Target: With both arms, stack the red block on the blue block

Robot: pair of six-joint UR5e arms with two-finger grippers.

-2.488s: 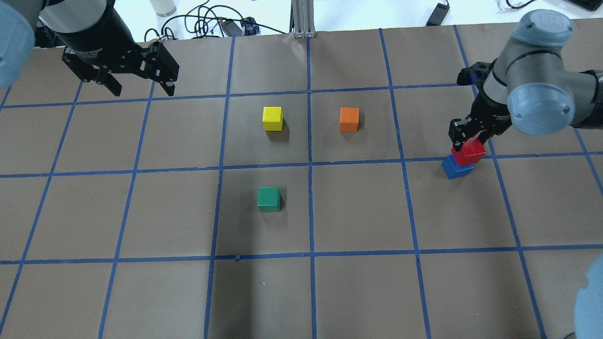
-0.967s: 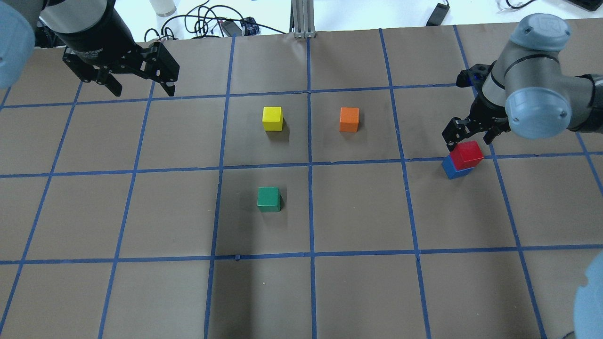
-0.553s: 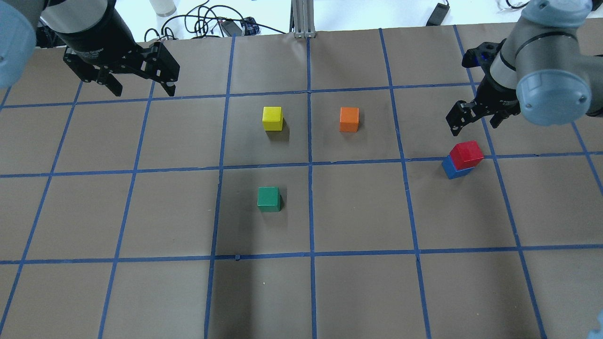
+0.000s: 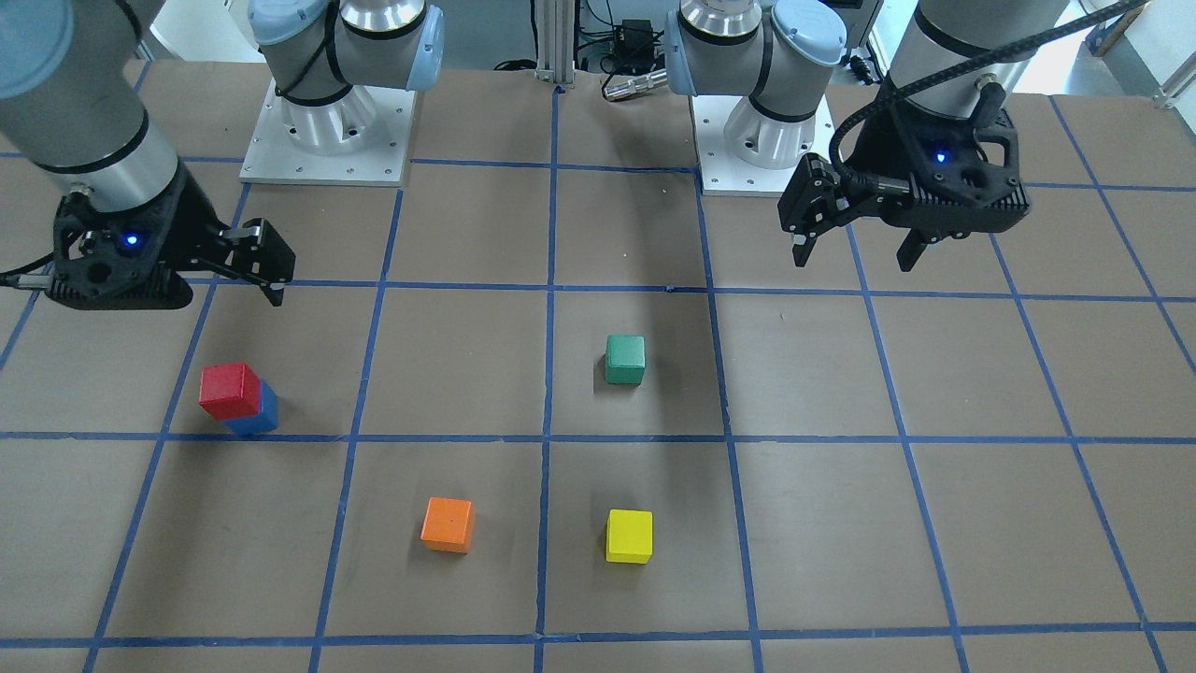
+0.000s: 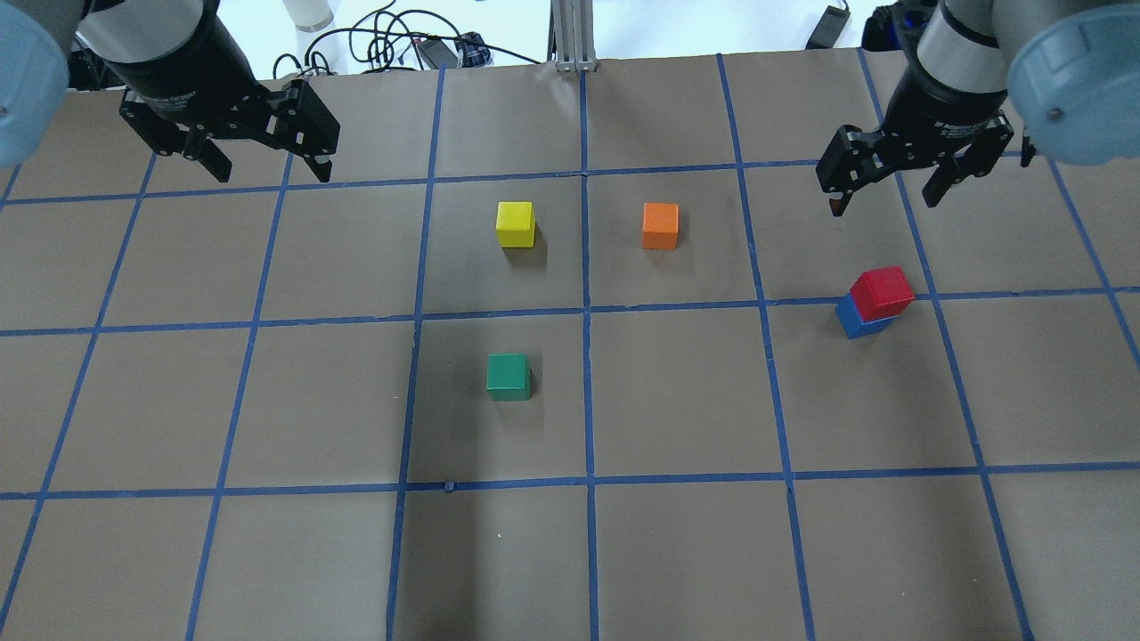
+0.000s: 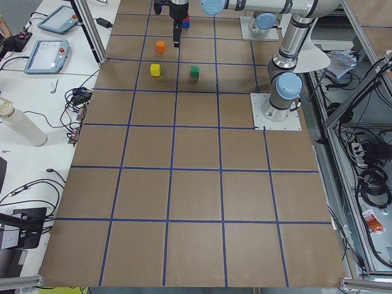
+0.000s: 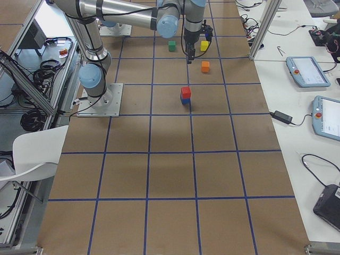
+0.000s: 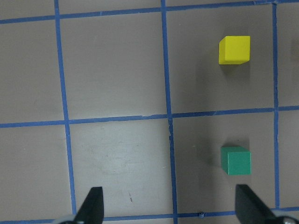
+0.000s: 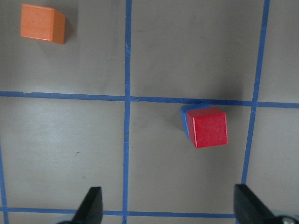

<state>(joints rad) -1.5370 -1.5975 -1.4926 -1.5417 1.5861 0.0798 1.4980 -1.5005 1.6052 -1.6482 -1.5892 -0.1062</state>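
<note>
Two grippers hang wide open and empty above the desk (image 5: 677,401). The right gripper (image 5: 883,200), which clamped the red block (image 5: 883,291) a couple of seconds ago, has let go, risen and drawn back toward the desk's far edge. The left gripper (image 5: 270,174) has not moved. The red block now rests on the blue block (image 5: 853,320), slightly off-centre, on the robot's right side. Only a sliver of blue shows beneath the red.
</note>
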